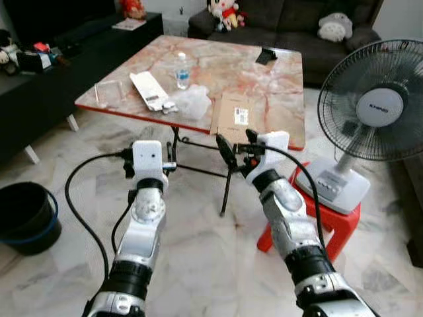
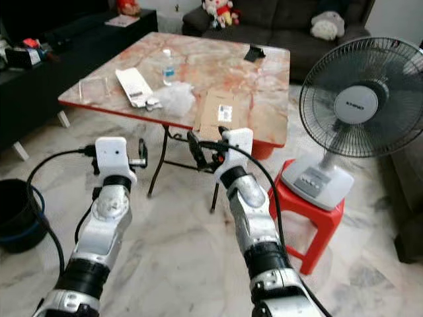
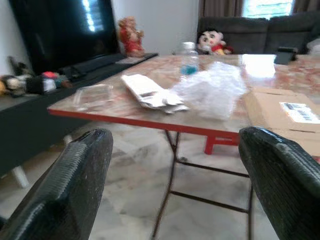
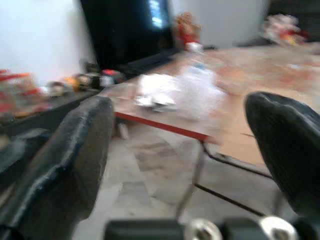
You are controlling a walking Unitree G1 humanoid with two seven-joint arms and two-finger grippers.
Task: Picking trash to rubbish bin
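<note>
**Both grippers raised, fingers apart, short of the table**

Left gripper (image 3: pixel 170 185) and right gripper (image 1: pixel 236 146) hover in front of the marble-topped table (image 1: pixel 264 92), each with its fingers spread wide and holding nothing. Beside the table's right corner, a standing fan (image 1: pixel 370 125) rests on a red stool (image 1: pixel 344 224). Well left of the table, on the floor, sits the black bin (image 1: pixel 26 218). On the table's near edge lie a flat cardboard piece (image 1: pixel 234 115), a crumpled clear plastic bag (image 1: pixel 192 102) and a white packet (image 1: pixel 151 90); a water bottle (image 1: pixel 182 70) stands behind them.
</note>
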